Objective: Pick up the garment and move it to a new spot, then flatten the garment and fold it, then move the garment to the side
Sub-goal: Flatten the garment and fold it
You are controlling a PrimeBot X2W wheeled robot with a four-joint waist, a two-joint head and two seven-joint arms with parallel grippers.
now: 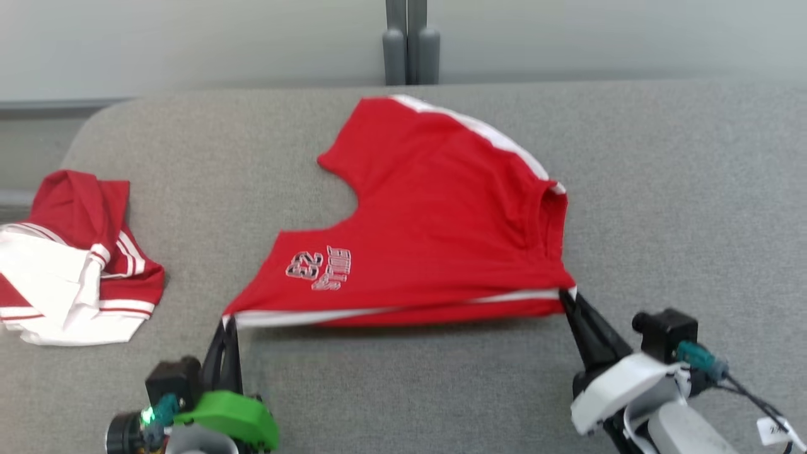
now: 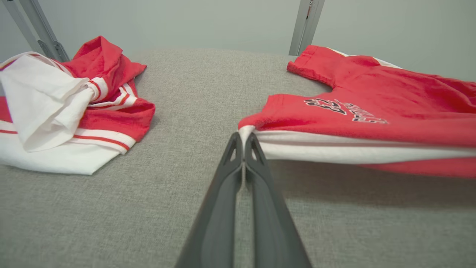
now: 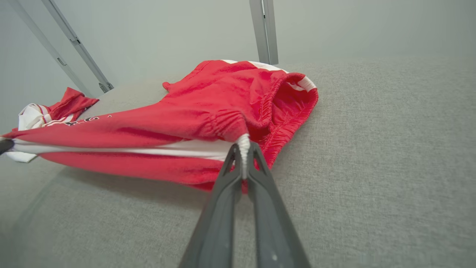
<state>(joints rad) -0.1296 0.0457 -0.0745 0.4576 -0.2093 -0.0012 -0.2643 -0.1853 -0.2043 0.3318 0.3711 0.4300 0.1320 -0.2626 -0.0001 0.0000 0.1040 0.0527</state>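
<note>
The red shorts [image 1: 429, 239] lie in the middle of the grey table [image 1: 662, 189], with the near edge lifted up a little. The left tool [image 1: 228, 325] is pinched tight on the leg corner. The right tool [image 1: 565, 297] is pinched tight on the waist corner. A crumpled red and white cloth pile [image 1: 75, 265] sits far to the left.

Left gripper [image 2: 243, 136] clamped on a corner of the red shorts [image 2: 372, 111]

The two dark fingers rise from 6 o'clock, pressed together on the white-striped corner. The shorts stretch away toward 3 o'clock, near edge raised off the grey cloth surface [image 2: 204, 93]. At 9 o'clock, well apart, lies a crumpled red-and-white garment [image 2: 74, 108].
</note>
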